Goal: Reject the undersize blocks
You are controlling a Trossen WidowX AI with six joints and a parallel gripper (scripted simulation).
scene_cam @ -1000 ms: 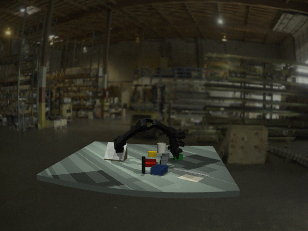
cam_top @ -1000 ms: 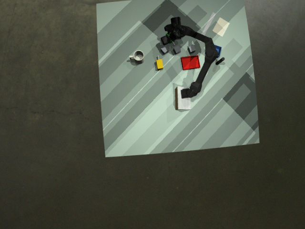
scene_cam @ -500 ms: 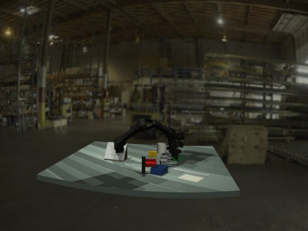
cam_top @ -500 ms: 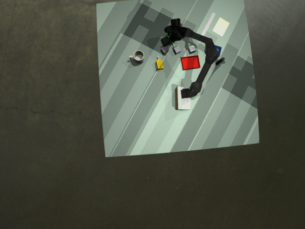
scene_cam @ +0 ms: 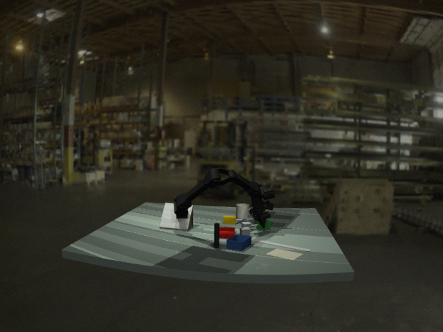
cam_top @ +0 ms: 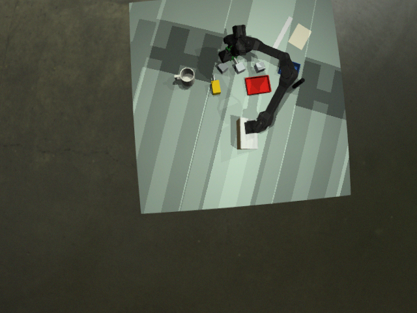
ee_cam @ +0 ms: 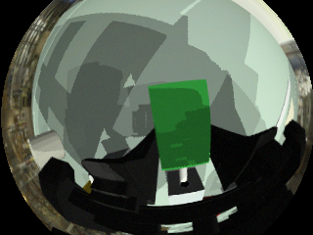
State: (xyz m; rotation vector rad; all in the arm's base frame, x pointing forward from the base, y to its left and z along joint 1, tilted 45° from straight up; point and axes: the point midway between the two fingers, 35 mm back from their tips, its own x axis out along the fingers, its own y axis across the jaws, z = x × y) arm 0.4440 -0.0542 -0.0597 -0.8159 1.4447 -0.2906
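Top looks down from high above the pale green striped square surface [cam_top: 188,175] [scene_cam: 118,246] [ee_cam: 264,64]; exterior faces across it, low, farther back; wrist looks closely past the pincer [cam_top: 228,53] [scene_cam: 264,224] [ee_cam: 183,142].

In front of you is a pale green desk [cam_top: 215,175] [scene_cam: 118,246], striped with shadows. Seen from above, a grey mug [cam_top: 186,76] [scene_cam: 241,211] stands at ten o'clock. Towards twelve, you have three steel blocks above a red tray [cam_top: 247,86] [scene_cam: 226,232], with a yellow block [cam_top: 215,87] [scene_cam: 229,219] left of it. At one o'clock lie a cream sheet [cam_top: 300,36] [scene_cam: 284,254] and a pale strip [cam_top: 283,32] [scene_cam: 286,245].
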